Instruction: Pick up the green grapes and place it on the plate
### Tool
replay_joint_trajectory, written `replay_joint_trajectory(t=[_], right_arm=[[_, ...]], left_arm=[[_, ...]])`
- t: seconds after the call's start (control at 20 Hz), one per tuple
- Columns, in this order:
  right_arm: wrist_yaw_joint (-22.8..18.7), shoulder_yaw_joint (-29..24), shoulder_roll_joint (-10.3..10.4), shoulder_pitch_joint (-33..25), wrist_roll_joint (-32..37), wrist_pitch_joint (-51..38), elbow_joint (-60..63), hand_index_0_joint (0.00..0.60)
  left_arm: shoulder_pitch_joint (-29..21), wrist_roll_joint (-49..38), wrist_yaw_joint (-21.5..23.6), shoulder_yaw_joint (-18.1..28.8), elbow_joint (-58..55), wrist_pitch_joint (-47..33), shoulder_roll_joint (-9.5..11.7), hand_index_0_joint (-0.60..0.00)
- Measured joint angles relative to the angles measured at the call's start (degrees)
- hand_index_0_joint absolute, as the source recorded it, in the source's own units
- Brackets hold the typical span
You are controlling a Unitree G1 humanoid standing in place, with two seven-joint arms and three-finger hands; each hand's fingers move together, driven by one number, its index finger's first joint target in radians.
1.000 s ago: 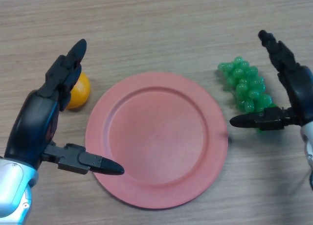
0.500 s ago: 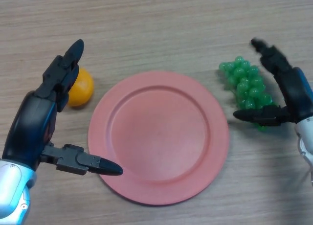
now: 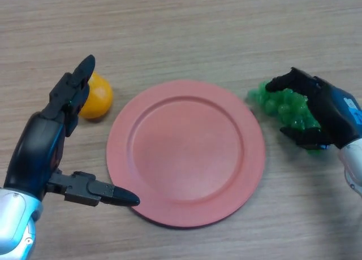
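A bunch of green grapes [image 3: 287, 109] lies on the wooden table just right of the pink plate [image 3: 186, 151]. My right hand [image 3: 328, 112] sits over the grapes from the right, its fingers curled over the top of the bunch and its thumb under the near side. The far-right part of the bunch is hidden by the hand. My left hand [image 3: 44, 152] hovers open at the left of the plate, its thumb reaching over the plate's near-left rim.
An orange [image 3: 95, 101] lies on the table left of the plate, partly behind my left hand's fingers. Bare wooden table [image 3: 186, 28] stretches beyond the plate.
My right hand has closed from open onto the grapes, its fingers curling down over the bunch. The left hand has barely moved.
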Motion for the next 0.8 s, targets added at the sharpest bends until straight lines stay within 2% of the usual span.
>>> replay_joint_trajectory(t=[0.05, 0.1, 0.15, 0.2, 0.25, 0.3, 0.35, 0.4, 0.45, 0.5, 0.55, 0.6, 0.7, 0.75, 0.8], right_arm=[[1.53, 0.00, 0.08, 0.62, 0.03, 1.58, -2.43, 0.600], [7.29, -0.39, 1.01, 2.80, 6.14, 9.03, -10.75, 0.600], [10.41, -0.81, 2.42, 4.15, 13.43, 14.74, -16.44, 0.600], [11.72, -0.92, 4.02, 5.63, 19.02, 20.87, -24.19, 0.600], [11.94, -0.91, 4.88, 6.13, 23.11, 25.11, -28.77, 0.550], [11.97, -0.89, 5.07, 6.17, 24.66, 25.49, -31.04, 0.401], [11.97, -0.90, 5.09, 6.42, 24.76, 26.71, -32.40, 0.301], [11.92, -0.82, 5.74, 7.55, 25.68, 31.57, -36.15, 0.151], [11.80, -0.39, 6.60, 8.97, 28.38, 35.76, -40.13, 0.050], [10.31, 2.43, 8.50, 11.70, 30.34, 40.58, -47.78, 0.102], [10.00, 4.90, 9.40, 11.93, 30.73, 40.20, -49.06, 0.202], [10.07, 8.06, 9.45, 11.91, 30.72, 39.51, -48.95, 0.352], [9.85, 9.99, 9.46, 12.08, 30.38, 39.55, -48.52, 0.548], [5.95, 12.71, 9.43, 12.73, 30.89, 41.24, -49.46, 0.600], [4.26, 15.09, 9.46, 13.70, 32.79, 44.60, -51.23, 0.600]], left_arm=[[0.02, 0.00, 0.33, 0.00, -0.01, -0.13, 0.00, 0.000], [0.01, 0.00, 0.50, 0.02, -0.18, -0.18, -0.01, 0.000], [0.03, -0.01, 0.64, 0.12, -0.25, -0.18, -0.01, 0.000], [-0.04, -0.02, 0.67, 0.11, -0.40, -0.18, -0.01, 0.000], [-0.02, -0.02, 0.68, 0.10, -0.46, -0.18, -0.01, 0.000], [-0.04, -0.02, 0.67, 0.02, -0.59, -0.18, -0.02, 0.000], [-0.04, -0.04, 0.67, 0.03, -0.68, -0.18, -0.02, 0.000], [-0.03, -0.05, 0.68, 0.16, -0.84, -0.17, -0.02, 0.000], [-0.02, -0.13, 0.67, 0.33, -1.15, -0.11, -0.02, 0.000], [-0.10, -0.22, 0.66, 1.01, -2.03, 0.08, -0.01, 0.000], [-0.42, -0.22, 0.67, 1.80, -2.22, 0.10, -0.01, 0.000], [-0.97, -0.27, 0.67, 1.86, -2.34, 0.10, -0.01, 0.000], [-0.71, -0.27, 0.70, 1.89, -2.25, 0.10, -0.01, 0.000], [-0.56, -0.27, 0.91, 2.01, -2.09, 0.09, -0.01, 0.000], [-0.50, -0.55, 1.41, 2.01, -1.99, 0.09, -0.01, 0.000]])
